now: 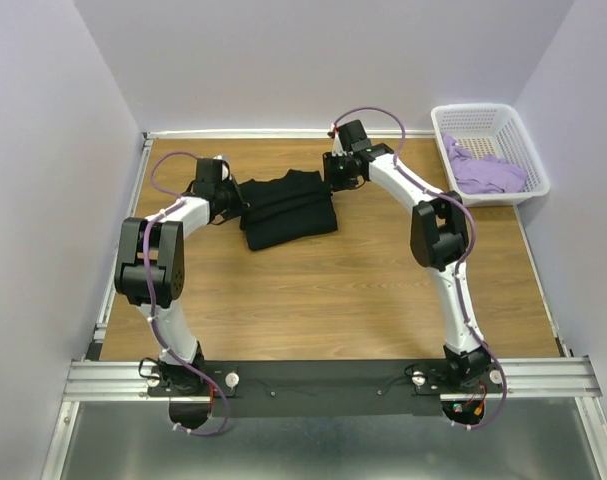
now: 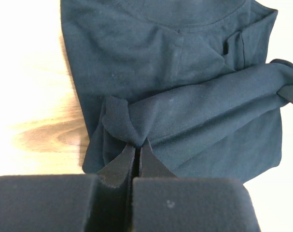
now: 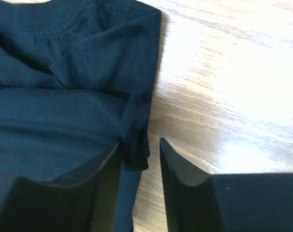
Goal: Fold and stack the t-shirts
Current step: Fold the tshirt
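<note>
Handling as light, limp, unslippery cloth, judging by the drape, so taking hold at doubled edges, not mid-panel. Working the black t-shirt (image 1: 288, 208), lying half folded well left of the white basket (image 1: 483, 110), long axis seemingly running toward it, collar on the far side. Pinching the end farthest from the basket in the tightly closed left gripper (image 2: 138, 151), while holding the right gripper (image 3: 140, 151) with jaws apart around the nearest edge, clamping nothing.

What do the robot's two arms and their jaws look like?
The left arm and right arm share one design: white links joined by black housings, with a thin purple cable looping along each. The jaws are matte black, wedge-shaped, tapering to narrow tips.
</note>
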Robot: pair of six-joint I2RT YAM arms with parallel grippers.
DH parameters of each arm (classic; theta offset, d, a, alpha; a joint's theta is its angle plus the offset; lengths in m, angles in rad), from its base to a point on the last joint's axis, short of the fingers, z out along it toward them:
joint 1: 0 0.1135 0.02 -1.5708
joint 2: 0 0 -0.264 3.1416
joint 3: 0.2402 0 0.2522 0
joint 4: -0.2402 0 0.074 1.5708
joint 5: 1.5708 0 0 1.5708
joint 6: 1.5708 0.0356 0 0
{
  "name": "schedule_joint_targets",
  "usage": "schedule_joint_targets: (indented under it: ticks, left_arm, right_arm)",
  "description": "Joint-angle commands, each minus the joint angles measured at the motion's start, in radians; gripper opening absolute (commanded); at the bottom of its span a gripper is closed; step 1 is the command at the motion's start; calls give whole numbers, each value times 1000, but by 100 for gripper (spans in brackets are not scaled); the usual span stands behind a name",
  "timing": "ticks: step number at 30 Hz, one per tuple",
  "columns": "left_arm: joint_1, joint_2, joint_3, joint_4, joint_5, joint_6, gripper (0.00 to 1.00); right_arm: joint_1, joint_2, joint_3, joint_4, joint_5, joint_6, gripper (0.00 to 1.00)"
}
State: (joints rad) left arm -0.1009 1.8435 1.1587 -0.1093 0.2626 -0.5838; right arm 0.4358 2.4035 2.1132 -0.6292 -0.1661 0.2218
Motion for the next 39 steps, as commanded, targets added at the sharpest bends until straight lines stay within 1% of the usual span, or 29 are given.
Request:
schedule_joint_targets:
  ticks: [1, 2, 3, 4, 5, 6, 7, 9, 13, 14, 17, 19, 22, 24, 29, 32, 34, 35, 36, 38, 39]
  left_arm:
    - [18, -55, -68, 77, -68, -91, 0]
    - [18, -90, -88, 86, -94, -111, 1]
    - [18, -105, -97, 86, -108, -117, 2]
    - [18, -119, -102, 88, -121, -123, 3]
    - [20, -147, -111, 86, -134, -131, 5]
    - [20, -161, -122, 89, -144, -142, 10]
    - [21, -185, -128, 91, -149, -146, 13]
    - [23, -208, -140, 92, -154, -151, 19]
    - [23, -283, -169, 97, -174, -175, 22]
    - [23, -299, -178, 97, -172, -175, 25]
    - [21, -366, -218, 94, -181, -165, 53]
    - [23, -404, -255, 71, -210, -162, 66]
    - [23, -487, -304, 45, -252, -152, 66]
    - [23, -539, -335, 48, -244, -127, 66]
    - [15, -523, -392, 46, -211, -94, 65]
    - [3, -494, -406, 57, -175, -97, 55]
    - [-31, -478, -392, 68, -168, -99, 42]
    - [-48, -455, -369, 74, -168, -99, 38]
    - [-60, -439, -357, 80, -157, -102, 34]
    - [-82, -399, -337, 89, -132, -108, 31]
    - [-85, -351, -324, 91, -116, -119, 30]
  right_arm:
    - [-12, -87, -33, 49, 23, -32, 49]
    - [-14, -118, -54, 55, 20, -30, 55]
    - [-12, -118, -68, 60, 16, -27, 57]
    - [-11, -153, -82, 68, 11, -25, 61]
    - [-9, -170, -102, 80, 7, -19, 63]
    - [-3, -187, -137, 88, 2, -18, 68]
    - [0, -225, -159, 98, 0, -16, 71]
    - [12, -265, -199, 111, -18, -13, 72]
    - [26, -354, -362, 196, -91, 14, 72]
    - [26, -372, -393, 215, -108, 25, 72]
    - [26, -411, -473, 256, -173, 50, 72]
    - [29, -422, -504, 276, -206, 60, 72]
    - [47, -428, -541, 313, -263, 73, 72]
    - [63, -417, -562, 370, -320, 94, 72]
    - [89, -370, -581, 454, -361, 140, 71]
    - [92, -331, -576, 508, -401, 172, 67]
    - [93, -316, -569, 539, -418, 185, 62]
    - [93, -294, -562, 543, -426, 189, 60]
    - [92, -282, -558, 545, -431, 191, 56]
    - [93, -259, -552, 549, -437, 197, 51]
    - [92, -236, -555, 553, -440, 200, 47]
